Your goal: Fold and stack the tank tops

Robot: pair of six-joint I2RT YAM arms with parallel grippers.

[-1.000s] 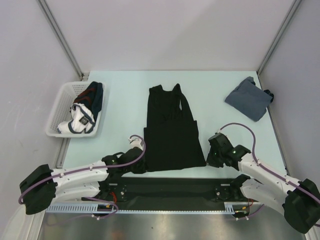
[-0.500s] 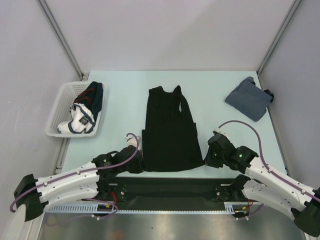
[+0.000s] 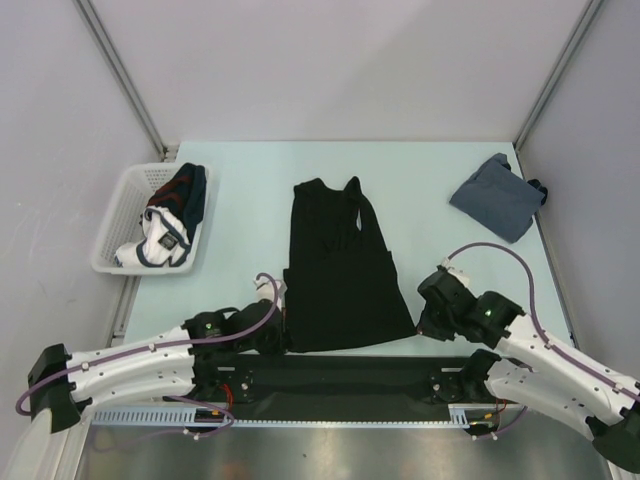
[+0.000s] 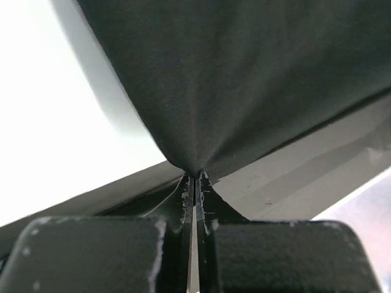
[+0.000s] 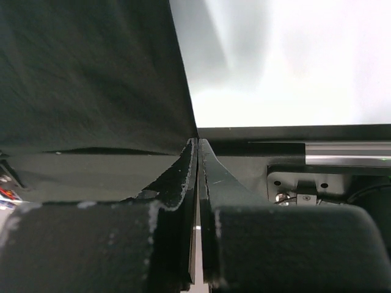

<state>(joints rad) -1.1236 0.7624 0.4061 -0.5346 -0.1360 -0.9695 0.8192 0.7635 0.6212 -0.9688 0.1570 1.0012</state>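
Note:
The plain black tank top (image 3: 340,270) lies flat in the middle of the table, straps away from me and hem toward the near edge. My left gripper (image 3: 281,334) is shut on its near left hem corner, and the left wrist view shows black cloth (image 4: 244,85) bunching into the shut gripper (image 4: 195,176). My right gripper (image 3: 421,322) is shut on the near right hem corner. In the right wrist view the black fabric (image 5: 91,73) ends at the closed gripper (image 5: 197,141). The blue-grey tank top (image 3: 495,198) sits folded at the back right.
A white basket (image 3: 108,228) at the left edge holds a heap of other clothes (image 3: 172,215). A black strip (image 3: 340,375) with the arm bases runs along the near edge, just in front of the hem. Grey walls close in the table on three sides.
Both grippers have drawn the black tank top's hem toward the near edge, and the whole top has slid a little nearer. The left arm has risen and drawn back a little.

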